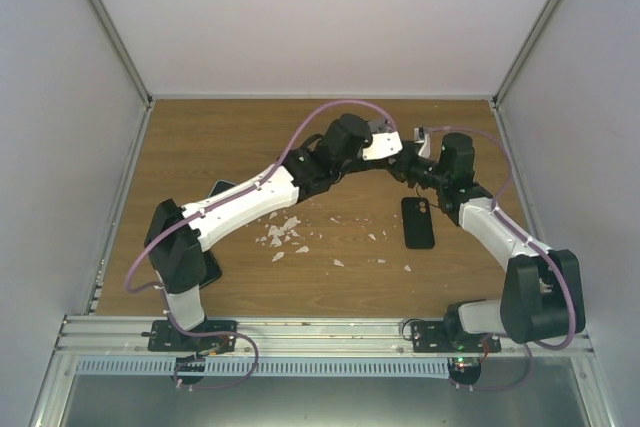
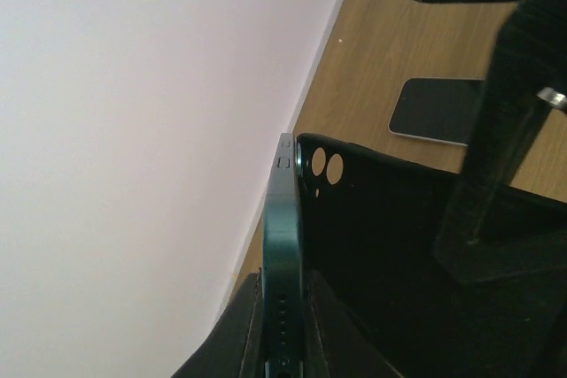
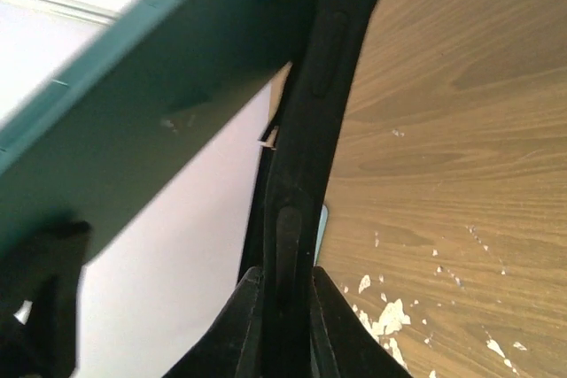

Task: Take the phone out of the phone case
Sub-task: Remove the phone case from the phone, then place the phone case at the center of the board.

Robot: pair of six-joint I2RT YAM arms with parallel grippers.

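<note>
The teal phone [image 2: 283, 236] stands on edge between the fingers of my left gripper [image 2: 283, 294], which is shut on it. The black phone case [image 2: 390, 219], with two round camera holes, is held up right beside the phone, its upper corner peeled away. My right gripper [image 3: 285, 285] is shut on the edge of the phone case [image 3: 306, 174]; the teal phone [image 3: 151, 104] crosses the upper left of that view. From above, the left gripper [image 1: 385, 145] and right gripper [image 1: 410, 162] meet over the middle back of the table.
Another dark phone [image 1: 417, 222] lies flat on the wooden table [image 1: 230, 137] below the right arm and shows too in the left wrist view [image 2: 438, 111]. White flakes [image 1: 280, 235] are scattered mid-table. A dark flat object [image 1: 218, 188] peeks from under the left arm. White walls enclose three sides.
</note>
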